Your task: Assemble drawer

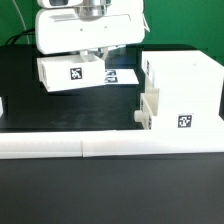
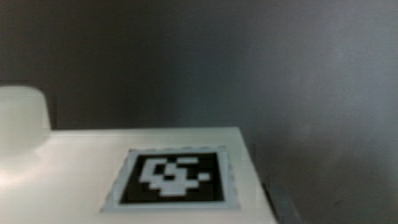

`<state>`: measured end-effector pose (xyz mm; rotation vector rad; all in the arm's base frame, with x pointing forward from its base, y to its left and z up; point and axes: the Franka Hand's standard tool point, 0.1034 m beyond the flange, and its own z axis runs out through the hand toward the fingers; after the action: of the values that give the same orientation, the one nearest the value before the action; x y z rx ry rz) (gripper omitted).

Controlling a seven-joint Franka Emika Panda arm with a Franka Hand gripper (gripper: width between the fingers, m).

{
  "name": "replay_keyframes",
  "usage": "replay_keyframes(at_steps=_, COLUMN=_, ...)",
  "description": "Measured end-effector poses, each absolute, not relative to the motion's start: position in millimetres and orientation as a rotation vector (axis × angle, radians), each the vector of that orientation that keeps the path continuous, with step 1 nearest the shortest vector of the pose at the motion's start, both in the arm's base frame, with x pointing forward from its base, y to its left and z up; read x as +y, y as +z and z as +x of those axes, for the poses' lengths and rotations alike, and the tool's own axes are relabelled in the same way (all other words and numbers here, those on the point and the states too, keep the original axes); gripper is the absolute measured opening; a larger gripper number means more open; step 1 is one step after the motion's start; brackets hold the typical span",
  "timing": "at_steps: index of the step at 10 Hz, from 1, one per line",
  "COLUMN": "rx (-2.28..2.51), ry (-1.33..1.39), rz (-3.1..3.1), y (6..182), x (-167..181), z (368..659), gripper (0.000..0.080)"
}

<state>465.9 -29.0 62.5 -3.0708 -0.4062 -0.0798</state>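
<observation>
Black bench (image 1: 60,118); nearest runs the white border rail (image 1: 60,148). Behind it stands the housing (image 1: 185,85). To the exterior view's left of the housing, a tilted tray (image 1: 62,75) hangs clamped in the pincer (image 1: 95,55), partly hiding the marker board (image 1: 122,76). Only the wrist view shows the tray's tag (image 2: 173,178) close up, blurred.

We see a tray (image 1: 70,73) on the exterior view's left and the housing (image 1: 185,85) on its right. The rail (image 1: 100,147) lies before both.

Wide exterior; wrist close over tray (image 1: 75,72) (image 2: 169,172)
</observation>
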Motion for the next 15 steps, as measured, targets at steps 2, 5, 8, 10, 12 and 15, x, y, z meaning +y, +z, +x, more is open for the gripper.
replay_keyframes(at_steps=2, rx=-0.514, ry=-0.078, rz=-3.057, y=61.7, x=-29.5, z=464.9, gripper=0.0042)
replay_keyframes(at_steps=5, rx=-0.858, ry=-0.076, rz=-2.986, y=62.5, x=-30.5, z=470.7, gripper=0.0042)
replay_keyframes(at_steps=8, rx=-1.159, ry=-0.081, rz=-2.900, y=65.4, x=-26.1, z=498.7, gripper=0.0042)
replay_keyframes(at_steps=10, rx=-1.386, ry=-0.075, rz=-2.810, y=65.1, x=-28.8, z=500.8, gripper=0.0042)
replay_keyframes(at_steps=12, rx=-1.532, ry=-0.070, rz=-2.740, y=64.5, x=-30.0, z=500.3, gripper=0.0042)
replay_keyframes(at_steps=15, rx=-1.881, ry=-0.040, rz=-2.539, y=65.2, x=-33.8, z=503.8, gripper=0.0042)
